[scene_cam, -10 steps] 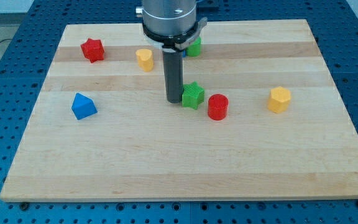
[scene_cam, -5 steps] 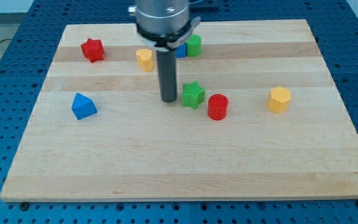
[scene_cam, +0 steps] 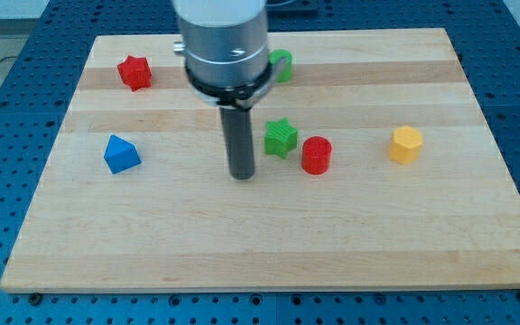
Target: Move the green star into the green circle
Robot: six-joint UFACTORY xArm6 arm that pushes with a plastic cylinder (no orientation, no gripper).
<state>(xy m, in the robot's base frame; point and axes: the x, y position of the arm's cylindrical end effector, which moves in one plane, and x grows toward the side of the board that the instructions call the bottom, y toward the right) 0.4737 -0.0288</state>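
Wooden board (scene_cam: 106, 235) is hosting a repositioning: my tip (scene_cam: 242, 175), fingerless, is sitting below-left of the green star (scene_cam: 280, 137), needing an upward push toward the green circle (scene_cam: 282, 65).

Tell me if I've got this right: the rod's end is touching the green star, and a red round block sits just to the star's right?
Not quite. The camera view shows my tip apart from the green star, with bare board between them; it sits to the view's left of the star and a little lower. The rest holds: the red round block sits just to the star's right.
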